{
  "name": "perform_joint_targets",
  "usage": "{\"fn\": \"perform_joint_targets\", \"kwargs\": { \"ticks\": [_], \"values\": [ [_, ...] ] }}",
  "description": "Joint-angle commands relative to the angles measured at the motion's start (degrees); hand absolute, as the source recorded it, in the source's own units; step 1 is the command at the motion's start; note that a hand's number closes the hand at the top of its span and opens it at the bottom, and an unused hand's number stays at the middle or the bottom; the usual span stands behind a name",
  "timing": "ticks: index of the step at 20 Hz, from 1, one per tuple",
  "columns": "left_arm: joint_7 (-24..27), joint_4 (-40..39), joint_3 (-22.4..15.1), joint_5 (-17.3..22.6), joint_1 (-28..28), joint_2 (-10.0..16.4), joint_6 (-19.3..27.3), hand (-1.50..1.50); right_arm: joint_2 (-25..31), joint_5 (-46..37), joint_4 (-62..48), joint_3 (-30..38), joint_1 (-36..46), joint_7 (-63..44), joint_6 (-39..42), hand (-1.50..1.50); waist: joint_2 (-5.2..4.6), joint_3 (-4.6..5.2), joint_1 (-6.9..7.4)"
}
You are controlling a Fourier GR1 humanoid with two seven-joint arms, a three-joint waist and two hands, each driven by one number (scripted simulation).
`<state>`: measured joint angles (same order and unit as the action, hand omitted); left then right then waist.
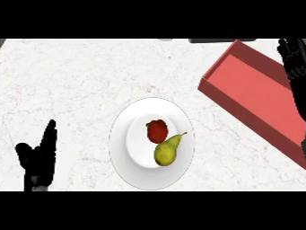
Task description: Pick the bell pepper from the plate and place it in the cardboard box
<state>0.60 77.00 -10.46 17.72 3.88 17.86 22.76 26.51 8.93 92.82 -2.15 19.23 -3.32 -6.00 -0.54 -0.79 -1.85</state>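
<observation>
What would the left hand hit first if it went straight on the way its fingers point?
Probably nothing: the left hand points along bare counter toward the far edge, well left of the plate.

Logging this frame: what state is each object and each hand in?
Bell pepper: on the plate, beside the pear, not held.
Pear: lying on the plate, stem pointing upper right.
Box: open-topped, nothing visible inside.
Left hand: open, fingers up, resting at lower left.
Right hand: open, holding nothing, by the box's right side.
</observation>
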Motion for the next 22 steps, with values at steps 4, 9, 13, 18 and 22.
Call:
{"fn": "perform_joint_targets", "kwargs": {
  "ticks": [4,9,13,18,22],
  "values": [
    [-0.4,28.7,-6.1,-7.1,12.1,12.3,-3.9,0.0,-2.2,1.7,-5.8,-6.8,6.9,-8.4,5.5,-1.5,0.44,0.83,3.31],
    [2.4,34.6,-7.6,-11.3,16.8,20.2,-7.4,0.0,1.0,-1.8,-10.5,-15.3,10.8,-14.2,14.4,-1.5,-0.5,1.68,3.24],
    [3.4,35.4,-6.5,-11.3,15.5,22.9,-9.4,0.0,0.4,-1.7,-11.9,-18.9,14.8,-13.7,20.4,-1.5,-0.79,1.55,1.97],
    [4.5,34.3,-6.0,-11.9,13.9,24.4,-11.4,0.0,0.9,-3.4,-12.4,-24.4,21.0,-12.7,28.8,-1.5,-0.61,1.66,1.76],
    [4.9,34.3,-6.4,-10.1,4.8,21.9,-13.6,0.0,1.5,-3.4,-17.6,-27.9,29.9,-14.9,38.6,-1.5,-1.91,1.33,2.81]
  ]
}}
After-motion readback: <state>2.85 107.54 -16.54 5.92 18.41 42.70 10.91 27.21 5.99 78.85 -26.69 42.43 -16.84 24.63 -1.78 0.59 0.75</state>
